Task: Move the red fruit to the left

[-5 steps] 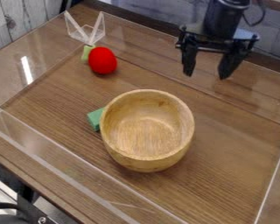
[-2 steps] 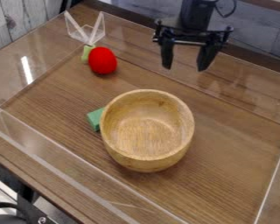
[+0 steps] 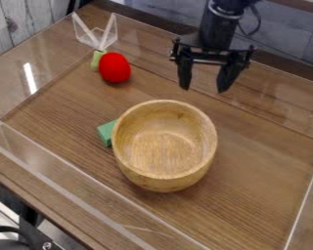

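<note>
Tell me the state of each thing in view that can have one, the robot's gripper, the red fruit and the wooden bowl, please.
Black two-fingered robot gripper: open, nothing between its fingers.
Small round bright-red toy fruit: on the table, not held, outside the bowl.
Large round light-wood bowl: upright, empty.

The red fruit (image 3: 114, 67) is a small, rounded toy, bright red all over its visible body; a light-green leafy stem end shows at its upper left side, pointing away toward the upper left of the view; it lies on the wooden table in the upper left part of the view, apart from the bowl, above and to the left of it; nothing grips it; its surface looks smooth and whole.
</note>
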Available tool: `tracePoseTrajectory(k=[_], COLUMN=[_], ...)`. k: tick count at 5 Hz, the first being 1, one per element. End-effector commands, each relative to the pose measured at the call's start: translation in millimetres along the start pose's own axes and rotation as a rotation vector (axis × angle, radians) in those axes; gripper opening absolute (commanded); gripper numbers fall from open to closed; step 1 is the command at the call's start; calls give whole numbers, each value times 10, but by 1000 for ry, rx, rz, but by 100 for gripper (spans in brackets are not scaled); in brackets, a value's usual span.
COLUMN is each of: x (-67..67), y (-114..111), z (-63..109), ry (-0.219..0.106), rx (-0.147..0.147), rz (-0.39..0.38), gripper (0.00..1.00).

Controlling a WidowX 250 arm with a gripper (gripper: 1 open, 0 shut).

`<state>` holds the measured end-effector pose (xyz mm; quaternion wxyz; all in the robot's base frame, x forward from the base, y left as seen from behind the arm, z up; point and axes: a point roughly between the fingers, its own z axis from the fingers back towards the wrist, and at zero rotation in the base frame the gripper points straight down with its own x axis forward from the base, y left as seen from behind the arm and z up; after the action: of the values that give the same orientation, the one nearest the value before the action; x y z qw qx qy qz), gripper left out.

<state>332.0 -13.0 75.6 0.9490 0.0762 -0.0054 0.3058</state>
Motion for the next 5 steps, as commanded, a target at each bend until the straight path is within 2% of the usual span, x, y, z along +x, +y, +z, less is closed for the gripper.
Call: tracePoseTrajectory(k=[1,2,4,5], x=[55,54,166,151], y=[-132,-190,-95,-150], z=[254,405,382,266], ry=[-38,-44,-46,-49], rx=[-51,-81,-70,-39], rz=[-16,-25,48,72], gripper=[100,100,100,100])
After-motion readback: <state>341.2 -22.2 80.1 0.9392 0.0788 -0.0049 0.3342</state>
